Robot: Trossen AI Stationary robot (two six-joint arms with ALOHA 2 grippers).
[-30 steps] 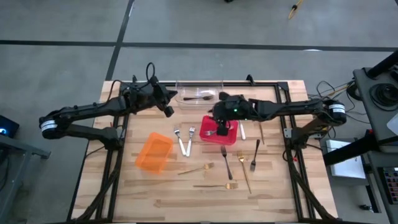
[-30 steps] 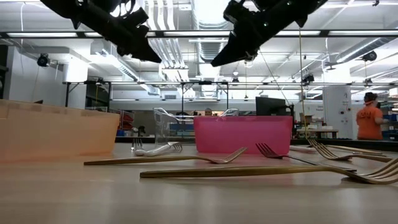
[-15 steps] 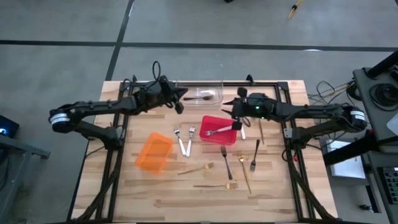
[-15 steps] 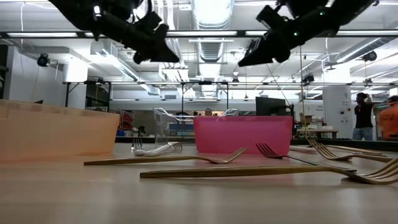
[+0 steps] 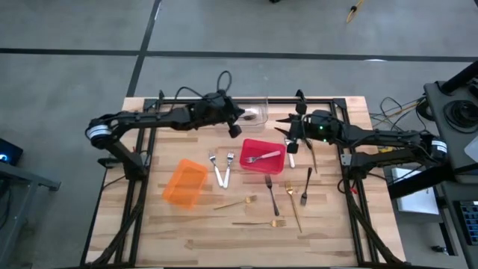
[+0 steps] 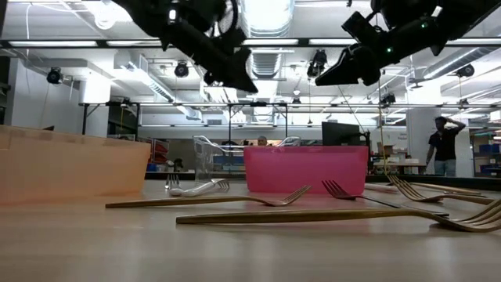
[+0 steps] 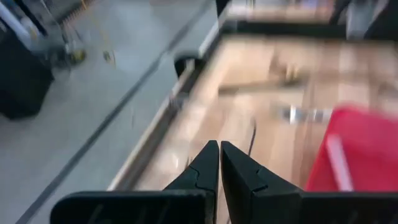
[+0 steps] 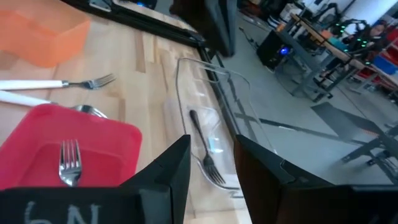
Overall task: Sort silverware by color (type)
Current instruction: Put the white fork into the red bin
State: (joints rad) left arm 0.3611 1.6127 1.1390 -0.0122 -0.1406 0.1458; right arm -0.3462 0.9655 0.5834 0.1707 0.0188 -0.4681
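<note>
You have thin, stiff, light metal forks to deal with, lying flat on the table (image 5: 187, 232), so expect them to be slick and hard to get under; take each one across its handle near the middle, where it balances, rather than at the tines. One silver fork (image 5: 260, 157) lies in the red bin (image 5: 250, 166), and a dark fork (image 8: 203, 148) lies in the clear bin (image 8: 186, 74) at the far edge. Still loose are two white-handled forks (image 5: 221, 169) between the orange bin (image 5: 185, 183) and the red one, two dark forks (image 5: 306, 187) and several gold forks (image 5: 293, 205) on the near part of the table, and one or two more pieces just beside the red bin toward the right arm (I cannot make out their colour). The left gripper (image 5: 234, 128) hangs above the table by the clear bin with its jaws together and nothing between them. The right gripper (image 5: 290, 137) hovers just beyond the red bin's far corner, jaws apart and empty. A flat fork will likely skate if one jaw tip touches first, so come down square over the handle and close slowly.
</note>
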